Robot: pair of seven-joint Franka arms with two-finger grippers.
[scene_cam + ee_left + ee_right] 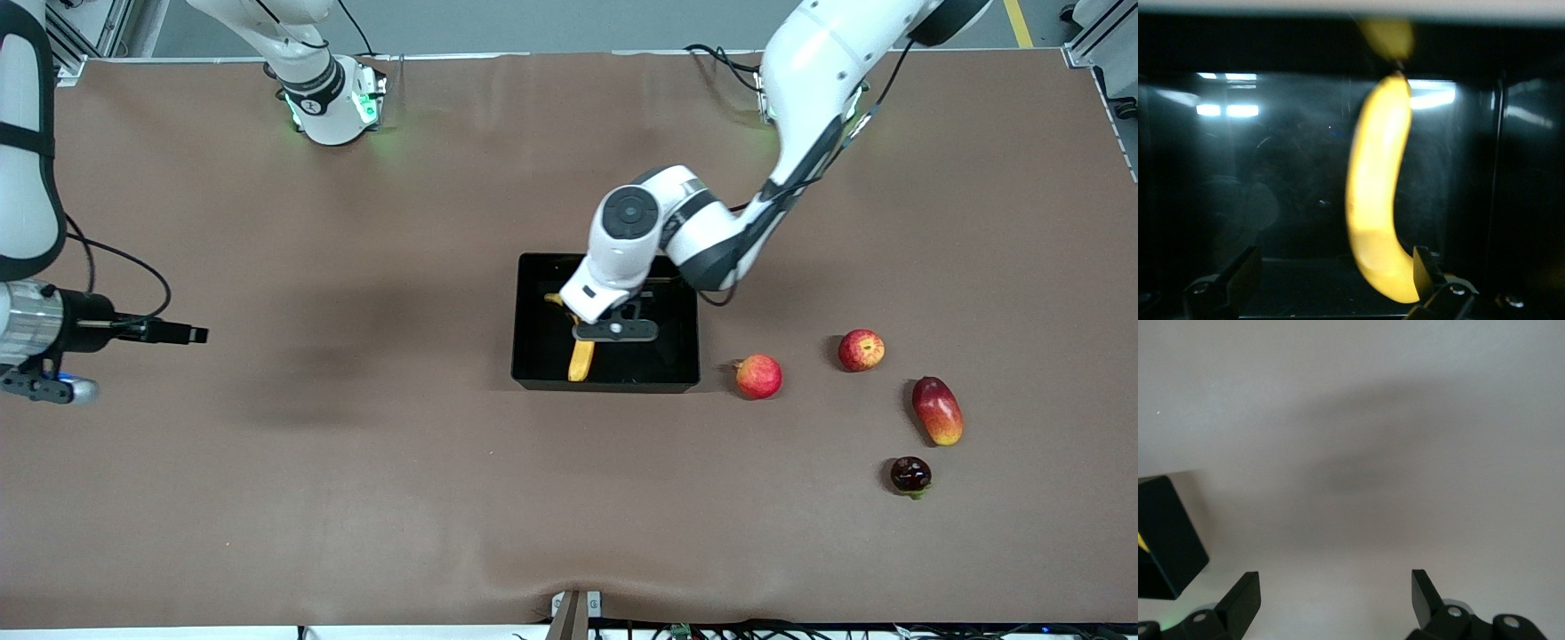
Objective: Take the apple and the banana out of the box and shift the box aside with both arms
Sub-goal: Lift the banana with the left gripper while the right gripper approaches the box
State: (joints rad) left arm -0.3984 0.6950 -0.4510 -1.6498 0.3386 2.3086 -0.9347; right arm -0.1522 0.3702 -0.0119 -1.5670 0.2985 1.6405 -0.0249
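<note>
I see the brown tabletop (356, 498) carrying everything. My left arm (800, 107) reaches from its base down over the black box (533, 356), which sits near the middle of the tabletop. My right arm (27, 178) waits at its own end of the tabletop, well apart from the box. The left end effector (615, 331) hangs inside the box over the banana (581, 360), its fingers (1238, 273) spread wide and released, one fingertip just beside the fruit; I cannot tell whether it touches. The right end effector (1335, 600) hovers over bare tabletop, likewise released and holding nothing. The banana lies on the box floor, one end toward the wall nearest the front camera. Toward the left arm's end lie four fruits on the tabletop: the mango (937, 410); the pinkish-red fruit (758, 376) just beside the box; the apple (861, 349), between those two and farther from the front camera; and a small dark fruit (910, 475), nearest the camera.
</note>
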